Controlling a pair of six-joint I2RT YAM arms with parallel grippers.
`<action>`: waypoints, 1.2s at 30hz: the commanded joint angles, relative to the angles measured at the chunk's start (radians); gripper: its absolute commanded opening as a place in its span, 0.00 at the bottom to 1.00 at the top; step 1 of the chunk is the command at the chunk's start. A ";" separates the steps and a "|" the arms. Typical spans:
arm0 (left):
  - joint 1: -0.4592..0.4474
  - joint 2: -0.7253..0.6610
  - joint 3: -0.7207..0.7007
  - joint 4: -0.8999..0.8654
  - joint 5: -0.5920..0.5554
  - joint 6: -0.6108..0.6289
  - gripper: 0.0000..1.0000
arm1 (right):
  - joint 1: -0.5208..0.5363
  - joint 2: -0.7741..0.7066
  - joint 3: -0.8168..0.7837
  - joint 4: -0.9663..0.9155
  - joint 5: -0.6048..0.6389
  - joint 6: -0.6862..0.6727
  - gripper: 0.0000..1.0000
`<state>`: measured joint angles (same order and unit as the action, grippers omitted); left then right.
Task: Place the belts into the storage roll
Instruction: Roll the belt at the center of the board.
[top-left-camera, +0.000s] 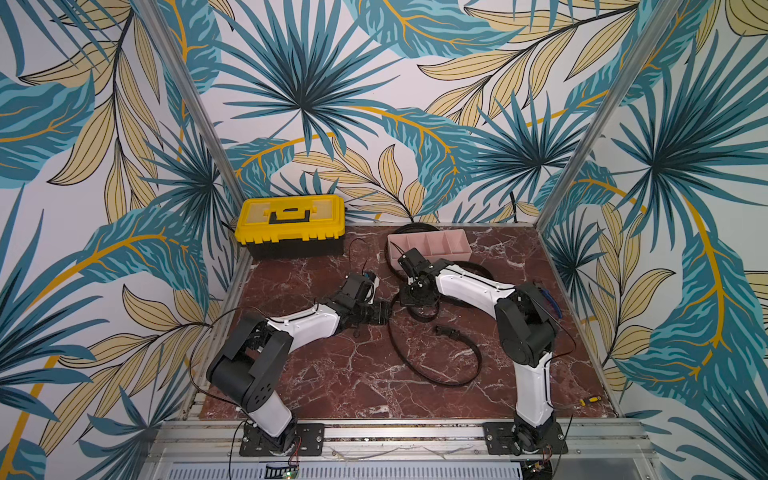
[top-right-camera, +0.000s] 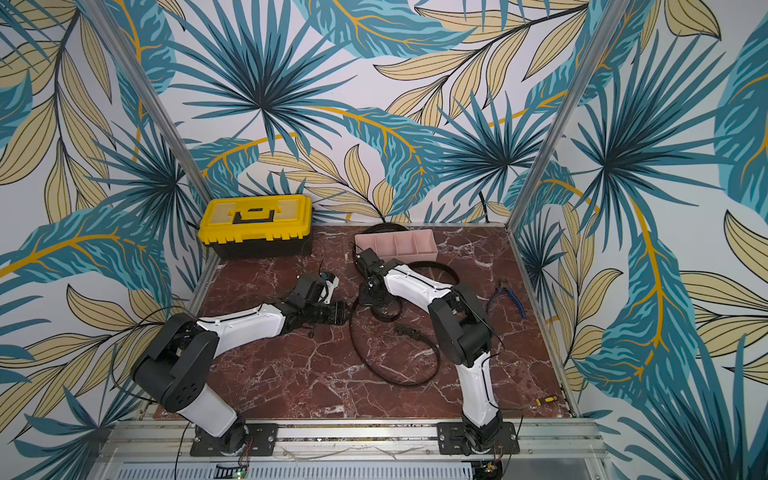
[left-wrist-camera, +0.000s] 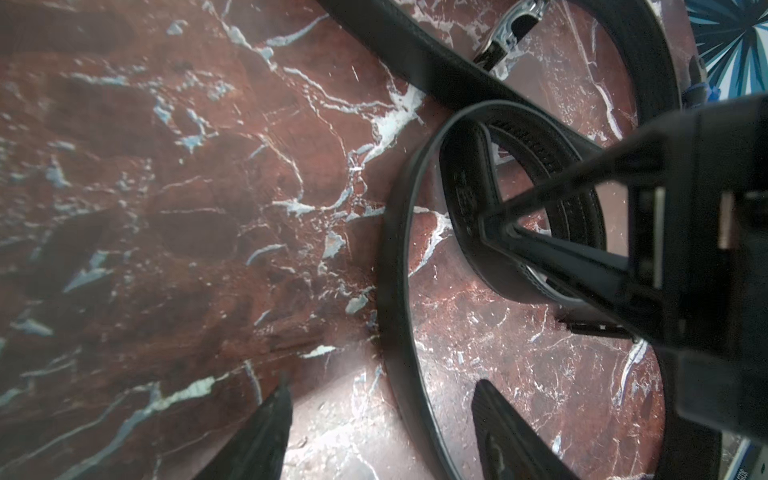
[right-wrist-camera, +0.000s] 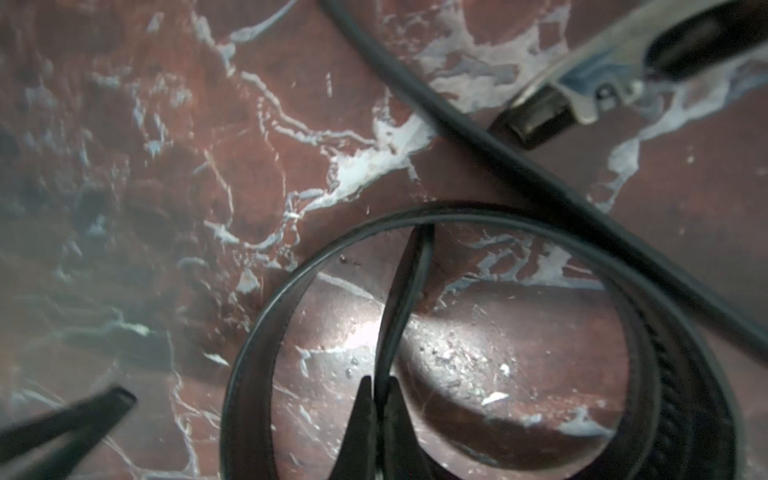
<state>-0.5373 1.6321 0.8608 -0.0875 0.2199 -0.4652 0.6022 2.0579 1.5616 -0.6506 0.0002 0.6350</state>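
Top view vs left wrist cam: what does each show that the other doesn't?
In a top view only: the pink tray and the toolbox. Left wrist only: the left claw open, fingers either side of the coil's outer turn. Both: the coiled belt, its buckle, part of a second belt, and the right claw shut on its inner end.

The desk (top-left-camera: 332, 374) is dark red with white lines like marble, the belts (left-wrist-camera: 394, 291) are black, the tray (top-left-camera: 457, 254) is pale pink, the toolbox (top-left-camera: 291, 232) is yellow on top and black below, and the walls (top-left-camera: 374, 83) are white with big blue-green and tan leaves and yellow stems.
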 joint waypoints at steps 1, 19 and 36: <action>-0.010 0.014 0.021 -0.009 -0.027 -0.028 0.69 | -0.001 0.021 -0.021 0.023 0.001 0.281 0.00; -0.010 0.334 0.338 -0.134 -0.022 0.131 0.23 | -0.009 -0.043 -0.146 0.109 0.074 0.641 0.00; -0.015 0.061 0.084 -0.440 -0.177 -0.032 0.00 | 0.008 0.077 -0.018 0.220 0.086 0.911 0.00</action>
<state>-0.5495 1.7313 0.9665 -0.3241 0.1081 -0.4564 0.6125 2.0823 1.5219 -0.4374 0.0483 1.4918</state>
